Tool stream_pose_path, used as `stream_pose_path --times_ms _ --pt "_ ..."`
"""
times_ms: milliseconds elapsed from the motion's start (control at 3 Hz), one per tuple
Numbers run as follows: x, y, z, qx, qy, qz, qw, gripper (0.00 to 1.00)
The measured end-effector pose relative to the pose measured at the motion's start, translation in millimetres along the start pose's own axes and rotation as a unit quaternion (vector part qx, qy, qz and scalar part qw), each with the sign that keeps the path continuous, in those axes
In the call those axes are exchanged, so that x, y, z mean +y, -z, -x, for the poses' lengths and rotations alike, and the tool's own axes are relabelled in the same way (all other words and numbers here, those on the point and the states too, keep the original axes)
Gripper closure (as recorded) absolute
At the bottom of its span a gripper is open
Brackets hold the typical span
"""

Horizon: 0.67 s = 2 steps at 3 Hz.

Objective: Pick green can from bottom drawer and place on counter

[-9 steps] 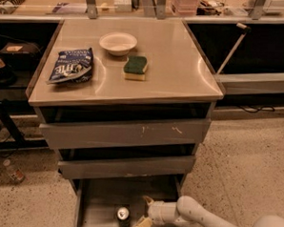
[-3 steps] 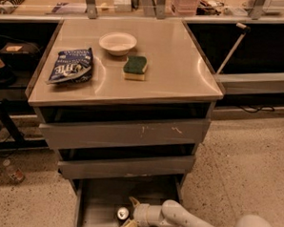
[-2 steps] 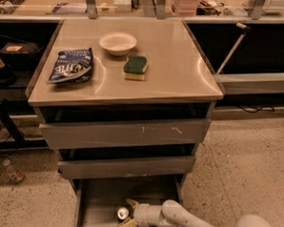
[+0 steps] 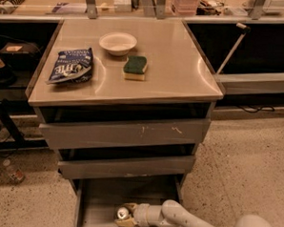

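**A:** Where is the green can [image 4: 123, 212]?

**B:** At the bottom middle of the frame. It stands in the bottom drawer [image 4: 99, 199], and you can see its round silver top.

**A:** And the gripper [image 4: 127, 218]?

**B:** Right at the can, reaching in from the lower right. I cannot tell if it has squeezed shut.

**A:** Which step is this?

**B:** The grab, I think. Next it needs a firm hold, then a lift over the low drawer walls.

**A:** Then where?

**B:** The counter [image 4: 182, 74], flat, shiny and tan. It holds 1 round bowl [image 4: 117, 42], 1 soft sponge [image 4: 135, 67] and 1 crinkly bag [image 4: 71, 66].

The white lettering on the blue bag [image 4: 71, 65] is unreadable; pincer [image 4: 126, 215] in bottom drawer [image 4: 99, 204].
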State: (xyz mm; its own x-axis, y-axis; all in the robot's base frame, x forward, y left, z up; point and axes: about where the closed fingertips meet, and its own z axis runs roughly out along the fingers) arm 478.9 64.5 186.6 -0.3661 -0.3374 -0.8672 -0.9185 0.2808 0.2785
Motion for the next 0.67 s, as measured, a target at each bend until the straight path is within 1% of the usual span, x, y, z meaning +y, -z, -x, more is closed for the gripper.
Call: stream_pose_path --times_ms 333,667 --pt "0 0 0 0.0 -0.001 0.0 1.0 0.89" --pt "10 9 25 -0.01 0.004 -0.007 0.9999 1.0"
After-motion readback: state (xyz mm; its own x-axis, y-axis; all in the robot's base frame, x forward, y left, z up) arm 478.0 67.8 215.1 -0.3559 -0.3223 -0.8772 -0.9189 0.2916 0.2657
